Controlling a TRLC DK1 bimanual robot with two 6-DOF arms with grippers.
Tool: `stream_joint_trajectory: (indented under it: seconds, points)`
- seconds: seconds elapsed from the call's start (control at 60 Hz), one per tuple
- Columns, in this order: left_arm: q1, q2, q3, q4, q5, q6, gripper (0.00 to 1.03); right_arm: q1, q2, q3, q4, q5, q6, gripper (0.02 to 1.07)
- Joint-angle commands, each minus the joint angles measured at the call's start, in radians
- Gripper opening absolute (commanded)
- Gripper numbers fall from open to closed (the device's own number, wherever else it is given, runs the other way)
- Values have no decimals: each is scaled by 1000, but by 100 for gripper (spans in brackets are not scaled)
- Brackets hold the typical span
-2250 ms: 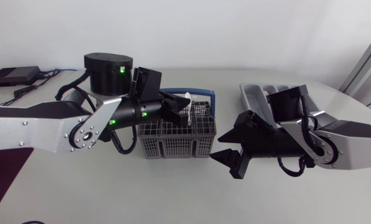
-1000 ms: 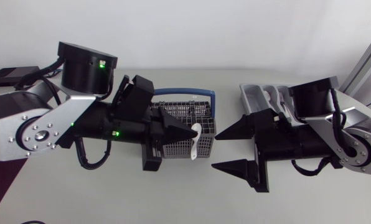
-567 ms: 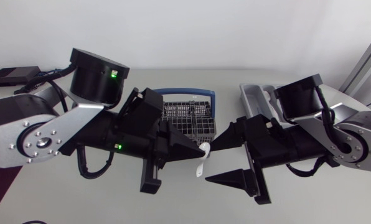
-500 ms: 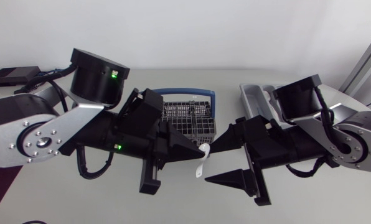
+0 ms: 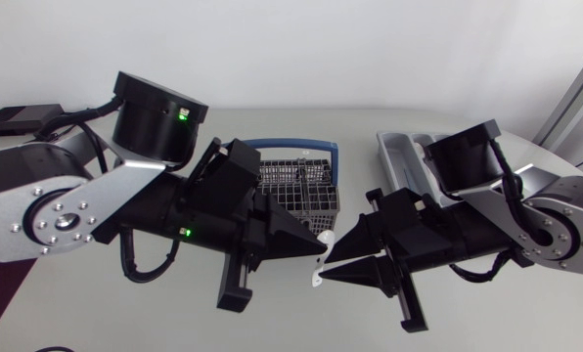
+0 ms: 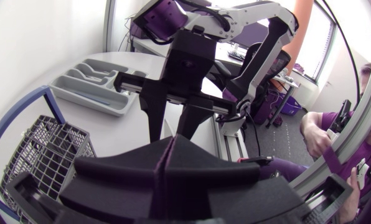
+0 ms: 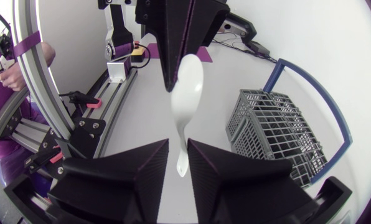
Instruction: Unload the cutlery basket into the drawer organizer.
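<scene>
Pinching white spoon bowl, left fingers closed, handle between narrowly parted right fingers

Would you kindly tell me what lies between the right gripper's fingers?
The white spoon, its handle hanging there from the left gripper; the right wrist view shows it.

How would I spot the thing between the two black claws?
Find the grey wire basket mid-table; beside it the left gripper and right gripper nearly meet. The left holds a white spoon by its bowl, the only pale thing among black wedges.
</scene>
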Motion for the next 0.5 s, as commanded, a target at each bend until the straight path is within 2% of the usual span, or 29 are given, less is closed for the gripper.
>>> stream_joint_trajectory:
  seconds: [0.0, 0.067, 0.367, 0.433, 0.467, 0.483]
  points:
    - [-9, 1, 30, -3, 13, 20, 4, 8, -14, -3, -20, -9, -28, 11]
    - [-10, 1, 30, -2, 13, 20, 4, 7, -16, -2, -24, -9, -28, 8]
    - [-9, 2, 41, 3, 12, 12, 4, 13, -23, -3, -53, -7, -34, 8]
    - [-4, 9, 53, 9, 12, -3, 12, 13, -28, -3, -63, -6, -34, 8]
    - [-1, 9, 58, 18, 12, -14, 22, 13, -30, -2, -69, -4, -37, 8]
    - [1, 10, 61, 28, 12, -26, 35, 11, -31, -2, -76, -4, -40, 8]
